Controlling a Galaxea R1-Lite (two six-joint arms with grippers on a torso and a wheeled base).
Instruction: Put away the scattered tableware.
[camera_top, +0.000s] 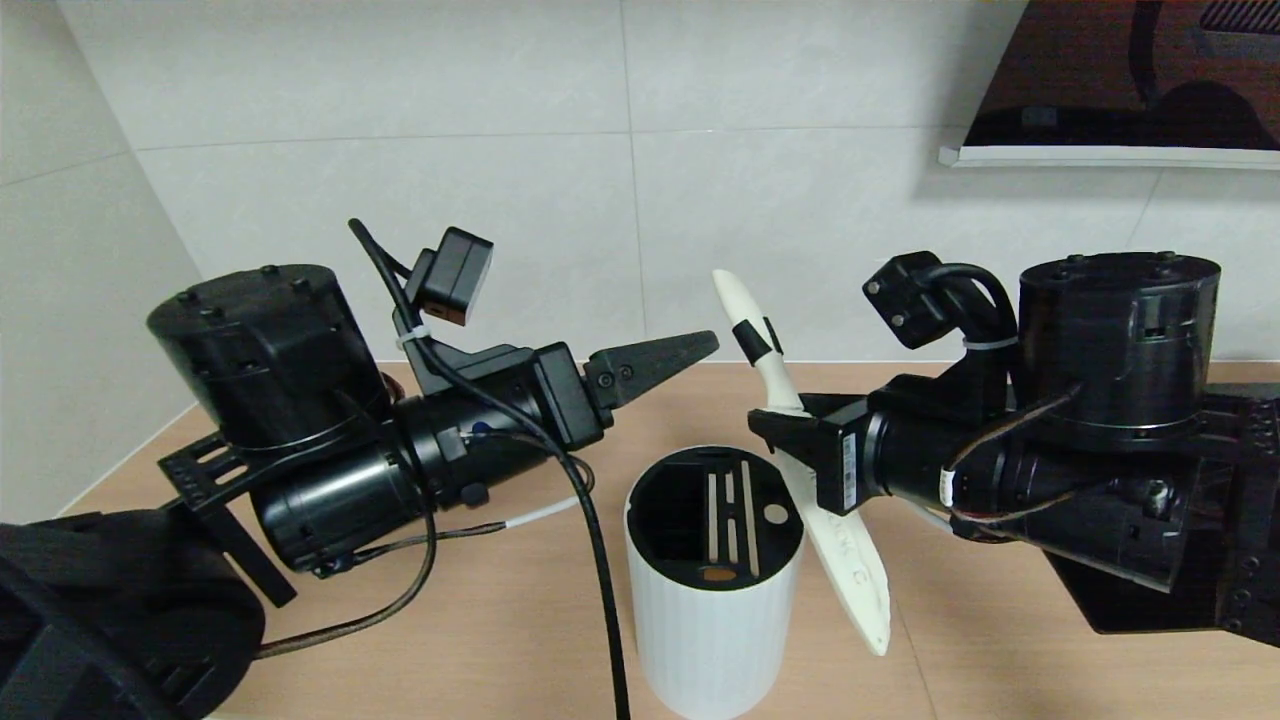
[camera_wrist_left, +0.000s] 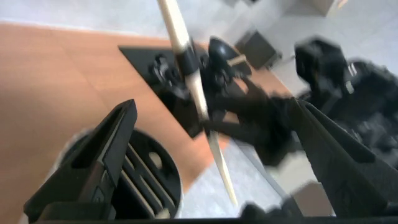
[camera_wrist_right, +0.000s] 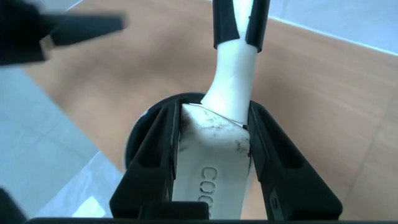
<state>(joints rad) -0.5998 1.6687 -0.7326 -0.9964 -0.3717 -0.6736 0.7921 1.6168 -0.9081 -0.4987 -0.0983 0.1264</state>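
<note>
In the right gripper (camera_wrist_right: 214, 121), white knife (camera_top: 850, 560).

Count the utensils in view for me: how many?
1. A white knife is clamped in the right tool, tilted, close to the white holder. Others could sit hidden deep in the holder.

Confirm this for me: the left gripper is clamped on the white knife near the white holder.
Wrong arm. The right gripper, not the left, is clamped on the white knife near the white holder. The head view shows it. The left wrist view shows the left gripper open, holding nothing.
</note>
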